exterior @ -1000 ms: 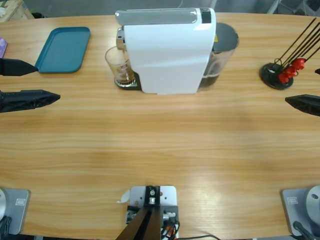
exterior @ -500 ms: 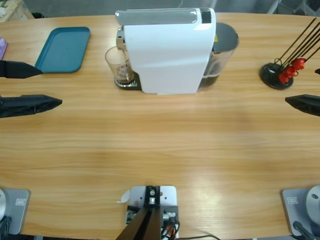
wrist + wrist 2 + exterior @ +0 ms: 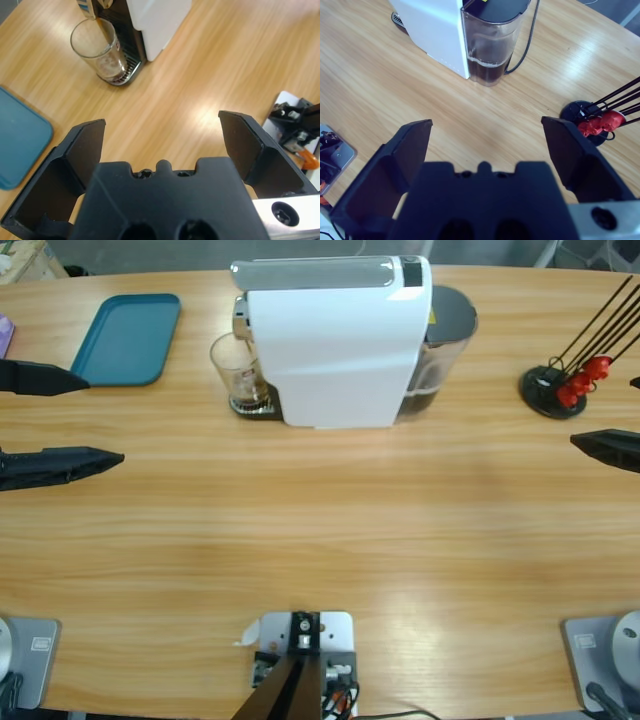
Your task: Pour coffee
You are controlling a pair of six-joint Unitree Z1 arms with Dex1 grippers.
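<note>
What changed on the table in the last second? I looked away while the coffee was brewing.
Only the left gripper moved: it turned a little with its jaws wide open, the one nearer the teal tray reaching further in along the table, the other shifting away from the tray. It holds nothing. The glass stayed under the white coffee machine, and the right gripper kept its place.

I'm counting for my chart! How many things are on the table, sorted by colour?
White: 1, the coffee machine
Clear: 1, the glass
Teal: 1, the tray
Black and red: 1, the stand with sticks
Purple: 1, something cut off at the edge
Total: 5
</note>
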